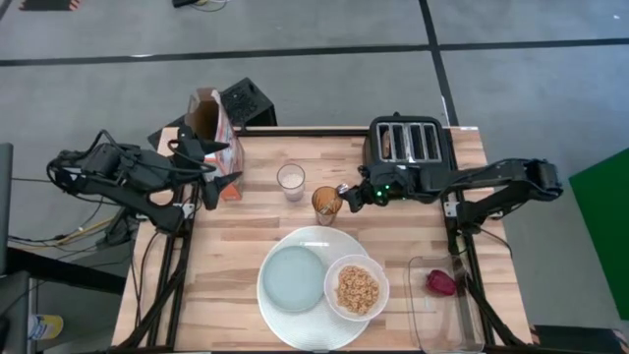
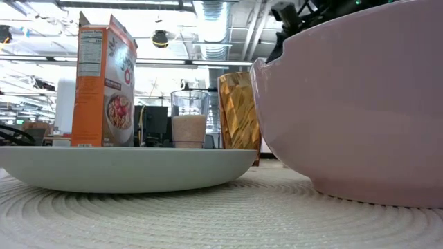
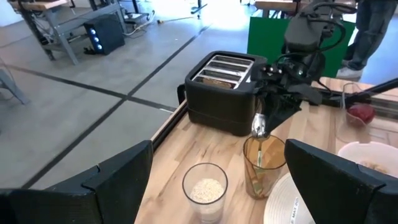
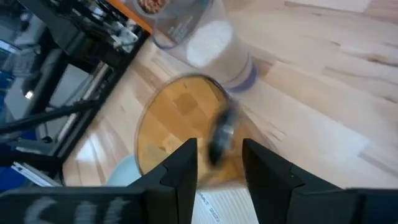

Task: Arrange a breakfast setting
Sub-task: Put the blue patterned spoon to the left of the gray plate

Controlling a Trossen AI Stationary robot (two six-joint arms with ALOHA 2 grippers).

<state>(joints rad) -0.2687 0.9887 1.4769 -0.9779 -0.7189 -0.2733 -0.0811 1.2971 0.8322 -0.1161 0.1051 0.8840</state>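
While the left arm waits at the table's left edge, its gripper (image 1: 218,187) hangs beside the cereal box (image 1: 214,126) with fingers wide apart and nothing between them.

Right gripper (image 1: 346,193): positioned over the amber cup (image 1: 326,204), just in front of the toaster (image 1: 411,147). The left wrist view shows the metal spoon (image 3: 259,124) standing bowl-up in the cup, its handle down inside. In the right wrist view the fingers (image 4: 181,165) stand close together either side of the blurred spoon, not yet closed on it.

Large white woven placemat: at the front centre of the table. On its left half sits the smaller grey-blue plate (image 1: 293,278). The white bowl (image 1: 332,287) rests on its right rim, filled with tan cereal (image 1: 357,289).

Toast slice (image 3: 216,80): seated in a toaster slot, brown edge showing.

Dark red fruit (image 1: 441,282): lying in a clear tray (image 1: 421,324) at the front right corner of the table, well apart from the plate.

Glass (image 1: 290,181): holds a white filling, standing between the cereal box and the amber cup.

Low view: bowl and grey-blue plate on the woven mat, with cup, glass and box upright behind it.
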